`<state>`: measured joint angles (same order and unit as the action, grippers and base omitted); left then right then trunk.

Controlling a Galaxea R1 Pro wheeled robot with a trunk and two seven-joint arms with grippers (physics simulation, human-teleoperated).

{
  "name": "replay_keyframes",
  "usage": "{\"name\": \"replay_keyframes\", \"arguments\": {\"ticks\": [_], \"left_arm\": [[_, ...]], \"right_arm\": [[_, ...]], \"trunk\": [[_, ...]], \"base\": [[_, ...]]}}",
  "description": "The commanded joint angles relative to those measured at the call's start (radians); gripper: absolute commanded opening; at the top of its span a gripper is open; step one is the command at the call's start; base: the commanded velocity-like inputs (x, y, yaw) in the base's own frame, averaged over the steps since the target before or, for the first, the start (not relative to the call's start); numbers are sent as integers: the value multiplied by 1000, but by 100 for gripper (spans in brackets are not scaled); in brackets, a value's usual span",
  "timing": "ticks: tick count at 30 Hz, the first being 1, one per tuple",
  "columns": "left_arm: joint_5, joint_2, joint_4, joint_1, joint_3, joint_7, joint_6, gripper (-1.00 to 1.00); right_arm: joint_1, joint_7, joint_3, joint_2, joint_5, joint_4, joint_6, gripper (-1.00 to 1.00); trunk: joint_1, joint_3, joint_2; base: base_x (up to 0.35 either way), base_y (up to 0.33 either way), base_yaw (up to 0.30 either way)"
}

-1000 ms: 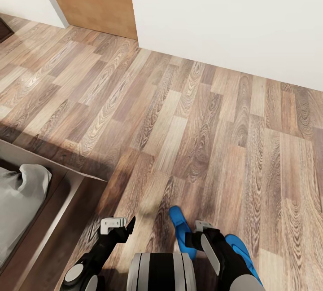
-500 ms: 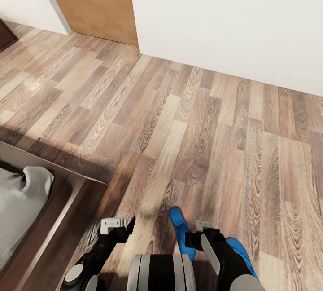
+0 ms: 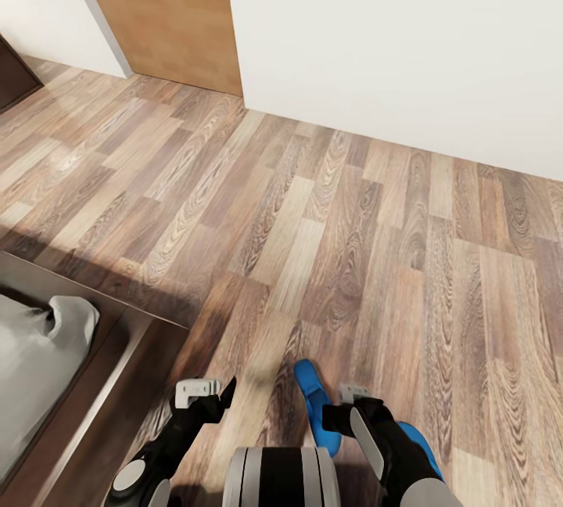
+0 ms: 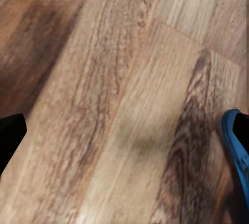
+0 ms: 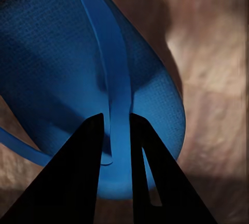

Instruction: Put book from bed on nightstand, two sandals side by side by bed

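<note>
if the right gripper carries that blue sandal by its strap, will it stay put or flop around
Likely to dangle: the right gripper pinches only the thin strap of the sandal, so the flat sole could swing or turn. It looks thin and probably light, so weight should not be a problem. The narrow, smooth-looking strap might slide between the fingers.

The wood floor (image 3: 328, 217) runs ahead to the wall (image 3: 407, 30), with a door (image 3: 164, 6) at the far left. The bed (image 3: 47, 350) sits at the near left, its frame edge along the floor. A sandal (image 3: 317, 405) is held just ahead of the robot, in the right gripper (image 3: 344, 407). The right gripper's fingers (image 5: 78, 182) straddle a sandal strap (image 5: 116, 94).
</note>
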<state>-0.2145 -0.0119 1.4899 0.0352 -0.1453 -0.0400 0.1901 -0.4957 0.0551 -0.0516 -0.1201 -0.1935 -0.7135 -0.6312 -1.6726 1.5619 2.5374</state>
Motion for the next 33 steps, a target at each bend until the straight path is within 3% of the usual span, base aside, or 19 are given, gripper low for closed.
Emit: {"name": "replay_keyframes", "arguments": {"ticks": [1, 33], "left_arm": [[-9, 0, 1, 0, 1, -3, 6, 100], [-9, 0, 1, 0, 1, -3, 6, 100]], "right_arm": [[0, 5, -2, 0, -9, -1, -4, -100], [0, 5, -2, 1, -9, -1, -4, -100]], "trunk": [[1, -3, 0], [15, -127, -8]], "base": [[0, 0, 0], [0, 0, 0]]}}
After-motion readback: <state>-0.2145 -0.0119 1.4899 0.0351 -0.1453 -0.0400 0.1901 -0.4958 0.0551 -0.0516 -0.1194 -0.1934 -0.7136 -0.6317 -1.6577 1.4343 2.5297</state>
